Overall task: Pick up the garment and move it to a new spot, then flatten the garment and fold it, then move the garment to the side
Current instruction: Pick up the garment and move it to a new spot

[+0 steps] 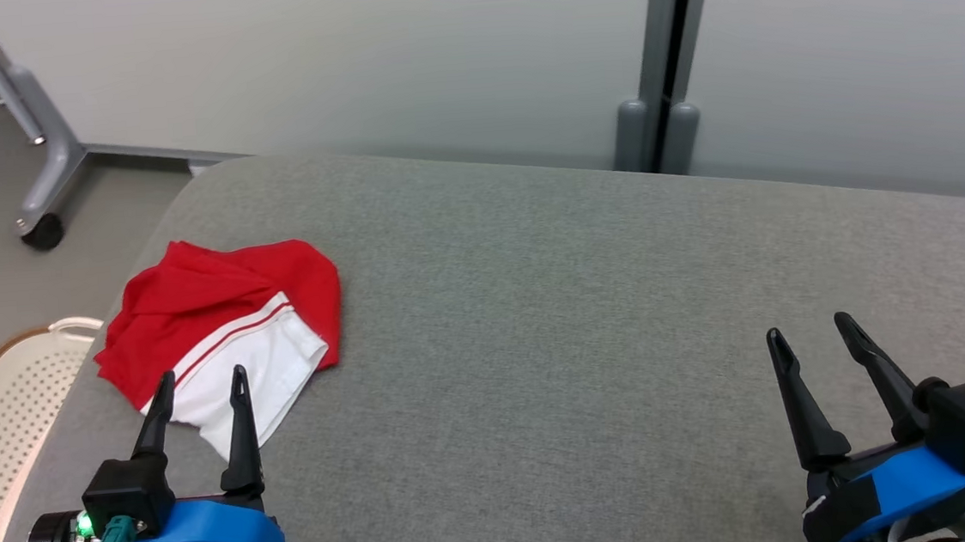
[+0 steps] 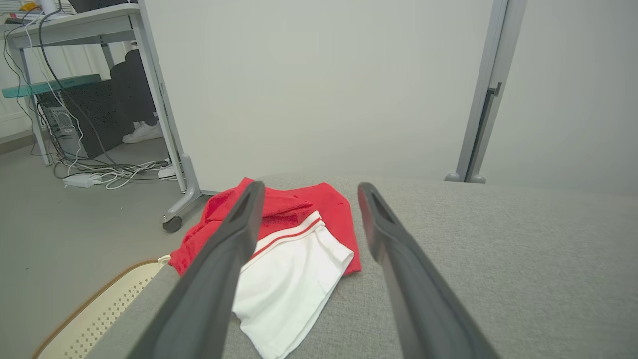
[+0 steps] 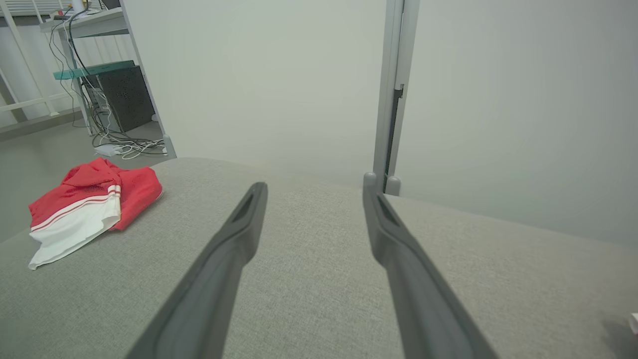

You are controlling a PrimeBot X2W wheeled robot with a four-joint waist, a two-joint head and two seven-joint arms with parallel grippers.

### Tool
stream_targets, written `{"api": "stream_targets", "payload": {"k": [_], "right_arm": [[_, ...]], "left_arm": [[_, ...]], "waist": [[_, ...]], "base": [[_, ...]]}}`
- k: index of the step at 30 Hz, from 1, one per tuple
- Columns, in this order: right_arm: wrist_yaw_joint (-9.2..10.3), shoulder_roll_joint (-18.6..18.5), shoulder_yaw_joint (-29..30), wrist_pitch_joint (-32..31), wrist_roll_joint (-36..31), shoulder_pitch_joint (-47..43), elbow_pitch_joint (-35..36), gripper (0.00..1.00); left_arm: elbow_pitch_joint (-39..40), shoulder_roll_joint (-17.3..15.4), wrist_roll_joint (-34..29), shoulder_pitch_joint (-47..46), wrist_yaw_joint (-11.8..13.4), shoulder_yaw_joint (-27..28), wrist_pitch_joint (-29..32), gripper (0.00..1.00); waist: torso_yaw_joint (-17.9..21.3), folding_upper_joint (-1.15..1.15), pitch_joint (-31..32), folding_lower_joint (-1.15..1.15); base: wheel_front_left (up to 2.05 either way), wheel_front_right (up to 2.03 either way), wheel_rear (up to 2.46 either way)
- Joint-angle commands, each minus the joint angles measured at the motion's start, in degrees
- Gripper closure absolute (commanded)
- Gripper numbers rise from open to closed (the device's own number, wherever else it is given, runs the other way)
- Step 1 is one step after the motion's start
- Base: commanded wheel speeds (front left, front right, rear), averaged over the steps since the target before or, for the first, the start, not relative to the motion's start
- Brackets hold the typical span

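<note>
The garment (image 1: pixel 228 325) is red and white with thin red stripes, lying crumpled at the left end of the grey padded table (image 1: pixel 579 298). My left gripper (image 1: pixel 203 383) is open, its fingertips hovering over the garment's white near part with nothing between them. In the left wrist view the garment (image 2: pixel 294 249) lies between and ahead of that gripper's fingers (image 2: pixel 229 249). My right gripper (image 1: pixel 806 327) stands open at the lower right above bare table, far from the cloth. From the right wrist view the garment (image 3: pixel 89 207) sits at the far left.
A cream perforated basket (image 1: pixel 4 429) stands on the floor beside the table's left edge. A wheeled grey partition foot (image 1: pixel 44 224) and white partition panels stand behind the table. A desk with cables (image 2: pixel 99 169) and a person's shoe (image 2: pixel 142 132) lie beyond.
</note>
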State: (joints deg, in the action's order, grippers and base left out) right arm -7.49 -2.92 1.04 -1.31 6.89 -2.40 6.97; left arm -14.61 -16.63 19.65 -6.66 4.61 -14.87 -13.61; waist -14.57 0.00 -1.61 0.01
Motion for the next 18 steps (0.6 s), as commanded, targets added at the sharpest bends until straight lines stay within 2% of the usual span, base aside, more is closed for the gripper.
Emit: {"api": "stream_targets", "payload": {"k": [1, 10, 14, 18], "right_arm": [[0.0, -0.05, -0.48, -0.22, -0.52, 1.27, 0.46, 0.0], [0.0, -1.09, -1.55, -1.43, -1.1, 3.1, 1.71, 0.0], [0.0, -2.04, -1.69, -2.92, -1.47, 4.48, 3.33, 0.0], [0.0, -3.59, -1.46, -5.08, -1.97, 6.54, 5.39, 0.0]], "left_arm": [[-0.41, -0.22, 0.38, -1.02, -0.32, 0.58, -0.62, 0.0], [-2.07, 0.66, 1.22, -2.24, -0.46, 2.4, -1.4, 0.0], [-4.04, 1.69, 1.25, -5.16, -1.23, 2.41, -1.57, 0.0], [-9.54, 3.0, 1.73, -10.77, -2.87, 1.88, -1.54, 0.0]], "waist": [[-3.3, 0.0, -1.78, -0.01], [-7.69, 0.0, -4.14, -0.01], [-8.29, 0.0, -8.0, -0.01], [-7.81, 0.0, -13.25, -0.01]], "base": [[0.0, 0.0, 0.0], [0.0, 0.0, 0.0], [0.0, 0.0, 0.0], [0.0, 0.0, 0.0]]}}
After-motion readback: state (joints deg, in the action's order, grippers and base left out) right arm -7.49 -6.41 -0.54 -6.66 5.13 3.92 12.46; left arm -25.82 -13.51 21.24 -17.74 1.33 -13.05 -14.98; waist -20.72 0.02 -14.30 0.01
